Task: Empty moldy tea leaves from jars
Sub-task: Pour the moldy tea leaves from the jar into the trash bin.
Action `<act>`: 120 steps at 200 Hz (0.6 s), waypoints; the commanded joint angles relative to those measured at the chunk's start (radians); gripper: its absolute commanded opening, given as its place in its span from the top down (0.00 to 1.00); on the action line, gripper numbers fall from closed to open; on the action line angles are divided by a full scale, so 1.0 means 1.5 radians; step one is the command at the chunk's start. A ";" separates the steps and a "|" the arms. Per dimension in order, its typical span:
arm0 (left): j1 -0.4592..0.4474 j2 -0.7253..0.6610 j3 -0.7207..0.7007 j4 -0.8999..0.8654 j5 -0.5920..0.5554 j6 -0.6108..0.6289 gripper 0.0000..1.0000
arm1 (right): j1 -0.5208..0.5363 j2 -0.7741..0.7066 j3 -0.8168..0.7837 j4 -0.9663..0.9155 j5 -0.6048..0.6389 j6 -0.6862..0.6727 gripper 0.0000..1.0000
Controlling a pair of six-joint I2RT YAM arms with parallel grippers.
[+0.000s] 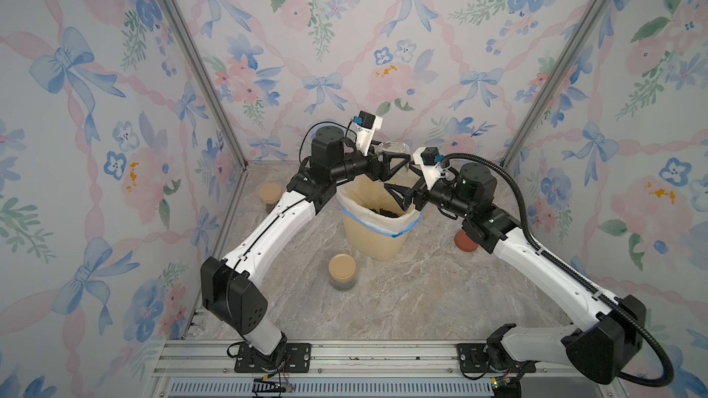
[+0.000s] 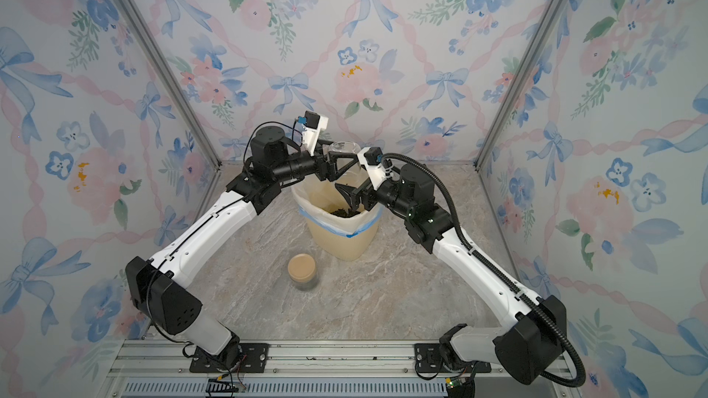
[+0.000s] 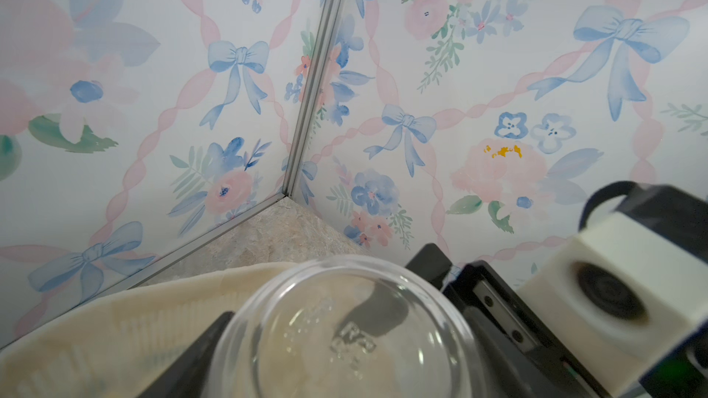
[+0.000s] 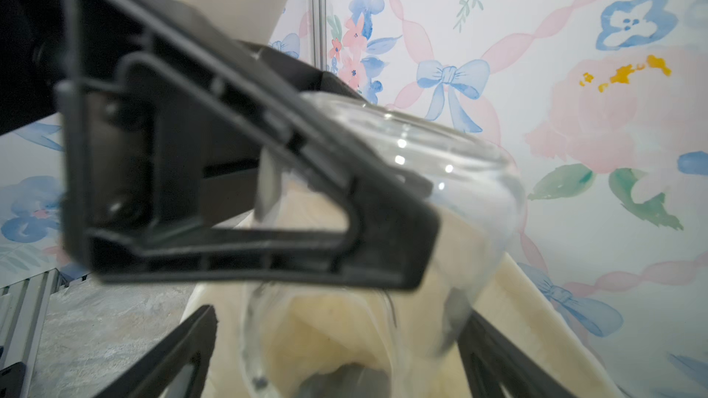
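Observation:
My left gripper (image 1: 387,168) (image 2: 340,167) is shut on a clear glass jar (image 1: 390,148) (image 2: 341,148) (image 3: 344,333) (image 4: 452,170) that has no lid. It holds the jar over the bin, base up and mouth down, and the glass looks empty. My right gripper (image 1: 398,195) (image 2: 347,195) (image 4: 337,357) stands open just below, its fingers (image 4: 172,354) either side of the jar's mouth end. Dark moldy tea leaves (image 1: 385,211) (image 2: 344,212) lie in a heap inside the bin. Two jars with tan lids (image 1: 342,268) (image 1: 270,195) stand on the table.
The cream ribbed bin (image 1: 377,241) (image 2: 341,241) (image 3: 115,319) with its white liner stands mid-table under both grippers. A reddish-brown lid (image 1: 464,243) lies partly under my right arm. Floral walls close in the back and both sides.

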 commanded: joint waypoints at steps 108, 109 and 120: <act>-0.006 0.154 0.185 -0.239 -0.103 0.029 0.62 | 0.013 -0.219 -0.140 -0.066 0.080 -0.018 0.02; -0.006 0.154 0.185 -0.239 -0.103 0.028 0.62 | 0.013 -0.219 -0.140 -0.066 0.080 -0.018 0.02; -0.005 0.149 0.186 -0.240 -0.096 0.013 0.62 | 0.013 -0.220 -0.143 -0.064 0.082 -0.018 0.03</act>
